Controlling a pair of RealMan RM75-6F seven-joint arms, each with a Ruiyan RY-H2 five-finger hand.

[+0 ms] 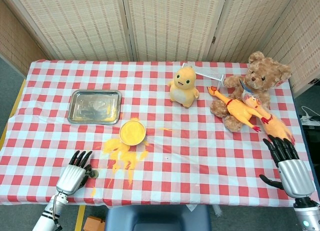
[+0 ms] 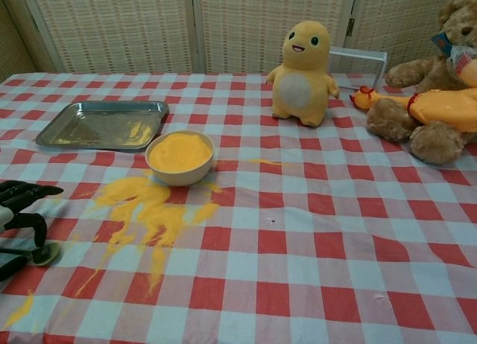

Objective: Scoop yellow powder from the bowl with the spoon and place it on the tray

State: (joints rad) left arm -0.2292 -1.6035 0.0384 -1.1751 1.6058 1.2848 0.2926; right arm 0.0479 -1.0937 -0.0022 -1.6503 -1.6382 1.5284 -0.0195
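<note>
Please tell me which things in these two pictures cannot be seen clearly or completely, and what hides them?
- Small metal spoon: handle covered by the left hand in the head view, partly in the chest view; whether it is gripped is unclear.
- Right hand: absent from the chest view.
- Brown teddy bear: cut off by the chest view's right edge.
- Shallow steel tray: powder traces too faint to measure.
</note>
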